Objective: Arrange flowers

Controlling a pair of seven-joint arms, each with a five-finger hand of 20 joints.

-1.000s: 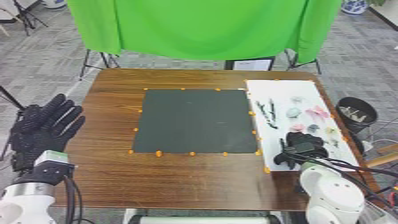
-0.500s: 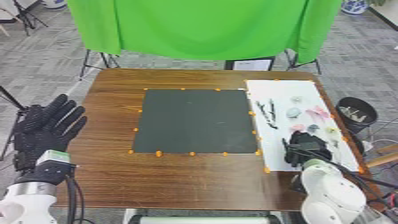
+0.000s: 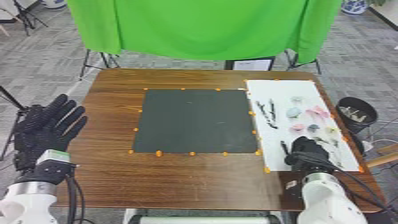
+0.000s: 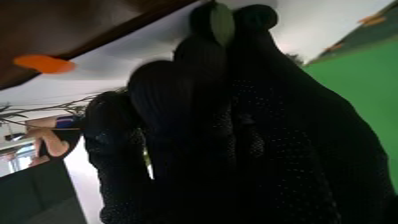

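The right hand (image 3: 307,150) is over the near part of the white sheet (image 3: 274,89), beside the flower pieces. In the right wrist view, that hand (image 4: 213,125) pinches a slim green leaf (image 4: 222,24) between thumb and fingertip. Dark twigs (image 3: 267,115) lie along the sheet's left side. Farther right are a pink flower (image 3: 317,113), a grey-green piece (image 3: 294,113), a dusty pink piece (image 3: 298,128) and a yellowish one (image 3: 331,130). Left of the sheet lies the dark square board (image 3: 195,120). The left hand (image 3: 43,131) is open at the table's left edge.
Orange markers (image 3: 159,153) line the board and the sheet on the brown table (image 3: 204,185). A black bin (image 3: 357,111) stands off the table's right side. Behind the far edge hangs a green cloth (image 3: 204,30).
The right hand has turned, with its wrist swinging left and the hand ending slightly nearer the table's front. The left hand has stayed almost still.
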